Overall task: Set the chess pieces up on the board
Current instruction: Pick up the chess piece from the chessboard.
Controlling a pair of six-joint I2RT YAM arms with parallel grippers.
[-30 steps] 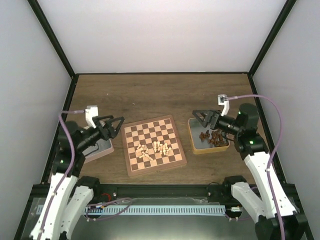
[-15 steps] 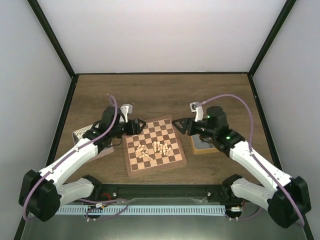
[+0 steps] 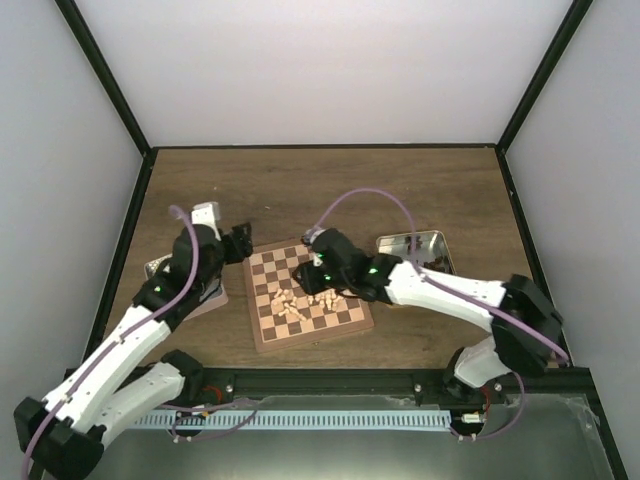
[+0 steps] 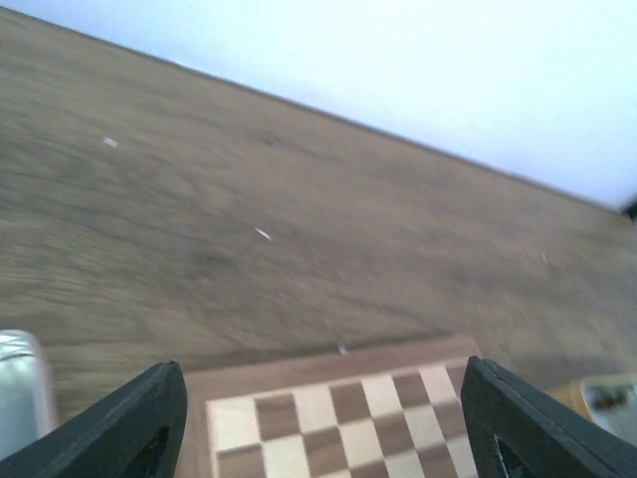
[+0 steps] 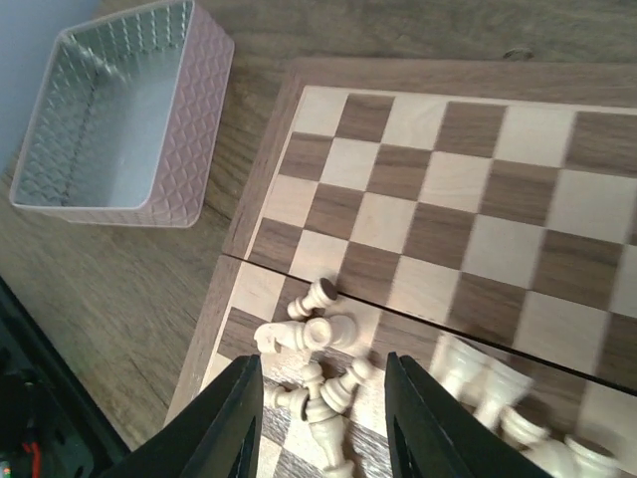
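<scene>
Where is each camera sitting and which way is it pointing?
Top external: fixed overhead at the near side, looking down at the board; left tool, right tool show.
Left wrist: behind left tool, faces board's far edge and table; own fingers show.
Right wrist: behind right tool, looks down at cream pieces and pink basket; own fingers show.
All share the board.

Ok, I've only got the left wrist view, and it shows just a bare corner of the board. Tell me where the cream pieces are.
Observer: The cream pieces are bunched together on the near half of the board.
Operator: Give me their state.
Observer: Several lie tipped on their sides; a few beside them stand upright.
Operator: Report the right end effector.
Observer: The right end effector hangs over that bunch with its jaws apart, and nothing looks gripped.
</scene>
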